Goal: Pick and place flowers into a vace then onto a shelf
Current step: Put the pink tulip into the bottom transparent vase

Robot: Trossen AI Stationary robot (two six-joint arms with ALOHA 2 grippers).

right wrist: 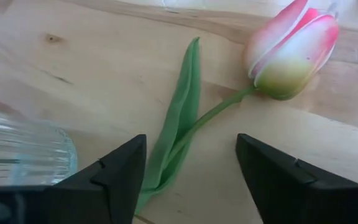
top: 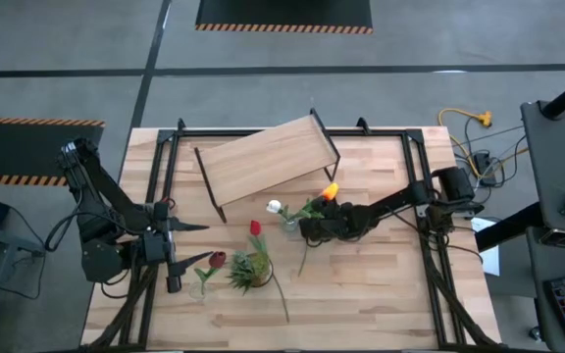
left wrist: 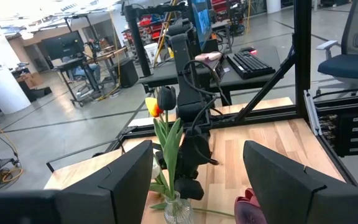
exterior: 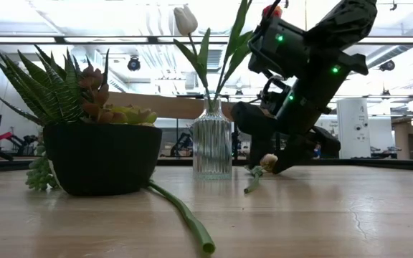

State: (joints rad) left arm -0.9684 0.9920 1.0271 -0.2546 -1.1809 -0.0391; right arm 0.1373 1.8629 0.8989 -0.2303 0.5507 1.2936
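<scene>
A ribbed glass vase (top: 288, 225) stands mid-table holding a white tulip (exterior: 185, 20) and an orange-yellow one (top: 330, 190). A pink tulip (right wrist: 294, 53) lies flat on the wood next to the vase (right wrist: 23, 152). My right gripper (right wrist: 191, 174) slants down over it, open, one finger on each side of its stem and leaf (right wrist: 178, 134), touching neither. A red tulip (top: 255, 227) lies on the table and a maroon one (top: 217, 260) stands in another glass vase. My left gripper (top: 196, 243) waits open at the left, held level above the table. The shelf (top: 263, 160) stands at the far side.
A dark pot with a spiky green plant (exterior: 102, 154) stands near the front beside the red tulip's long stem (exterior: 185, 218). The table's black frame rails (top: 425, 245) run along its left and right sides. Bare wood lies to the right of the vase.
</scene>
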